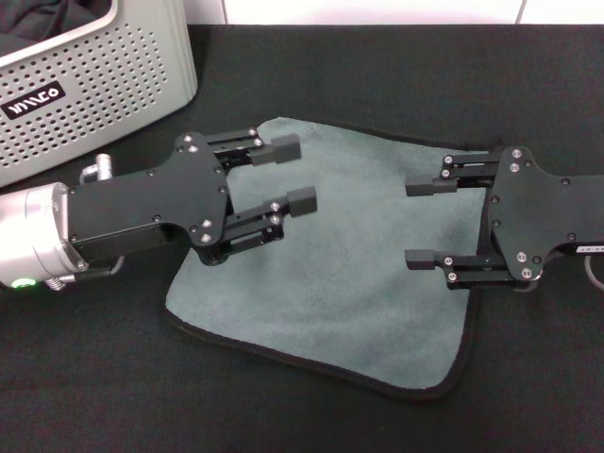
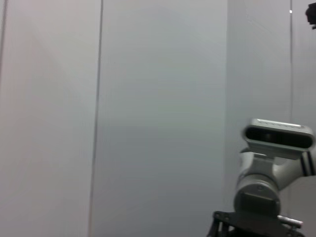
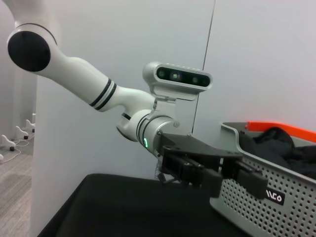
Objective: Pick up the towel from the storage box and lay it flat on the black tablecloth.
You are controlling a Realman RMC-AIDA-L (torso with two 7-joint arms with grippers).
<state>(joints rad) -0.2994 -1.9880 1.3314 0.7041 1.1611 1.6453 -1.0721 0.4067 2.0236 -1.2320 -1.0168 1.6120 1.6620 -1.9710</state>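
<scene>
The towel lies spread flat on the black tablecloth, grey-green face up, black edging around it. My left gripper hovers over the towel's left part, open and empty. My right gripper hovers over the towel's right edge, open and empty. The two grippers face each other. The light grey perforated storage box stands at the back left. The right wrist view shows the left gripper and the box behind it. The left wrist view shows only a wall and the right arm's wrist.
Dark fabric lies inside the storage box, also seen in the right wrist view. A white wall edge runs along the back of the table. The tablecloth covers the whole table around the towel.
</scene>
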